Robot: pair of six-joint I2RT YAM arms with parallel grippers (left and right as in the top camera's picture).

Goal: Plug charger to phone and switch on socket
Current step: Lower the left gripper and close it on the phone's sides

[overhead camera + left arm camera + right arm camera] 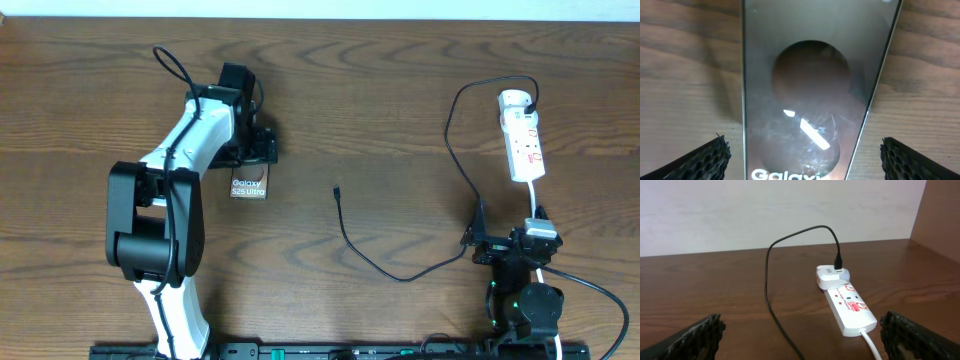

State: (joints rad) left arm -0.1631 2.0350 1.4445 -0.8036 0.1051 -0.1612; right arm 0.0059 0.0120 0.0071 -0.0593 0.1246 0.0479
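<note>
Left fingers (700, 160): I see them spread wide, one on each side of the phone, closed on nothing.
Phone (805, 90): flat on the table (380, 90), left half, lettering up, directly beneath my left wrist camera.
Connector tip (337, 189): lies bare on the wood, mid-table, well apart from the phone.
Charger cable (400, 278): curves from the tip toward the right arm, then loops up to the white adapter (515, 100).
Power strip (523, 140): on the right side of the table, adapter plugged in at its far end; I cannot read the switch position.
Right fingers (695, 337): wide apart, empty, pointing at the power strip from short of it.
</note>
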